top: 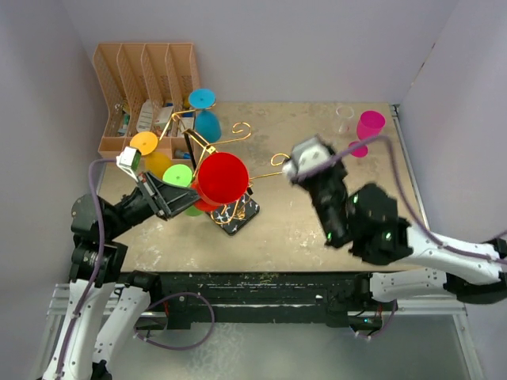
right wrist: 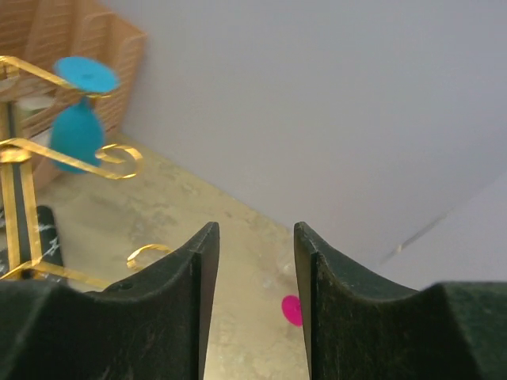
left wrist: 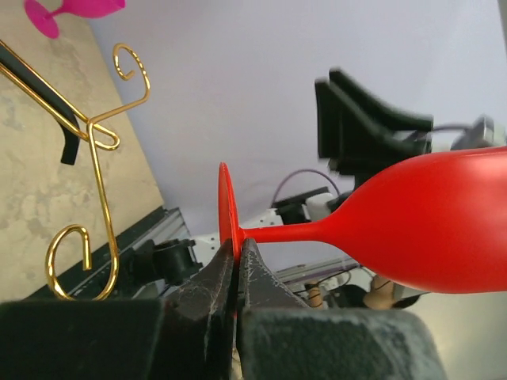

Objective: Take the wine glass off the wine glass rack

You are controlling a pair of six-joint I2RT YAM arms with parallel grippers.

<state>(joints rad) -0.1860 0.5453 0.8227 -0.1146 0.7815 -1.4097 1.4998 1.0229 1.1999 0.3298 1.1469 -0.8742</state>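
On the left side of the desk (top: 317, 229), my left arm (top: 119, 212) reaches high and forward, its jaws pressed together on the thin foot of the red wine glass (left wrist: 428, 226); I judge the foot's edge gives the flattest place to pinch. This glass is upright in the air, near the wine glass rack (top: 235, 215) but apart from the gold arms I can see, so I believe it is already off. Further right, my right arm (top: 372, 226) stretches toward the middle, its jaws standing apart with nothing between them, probably kept clear.
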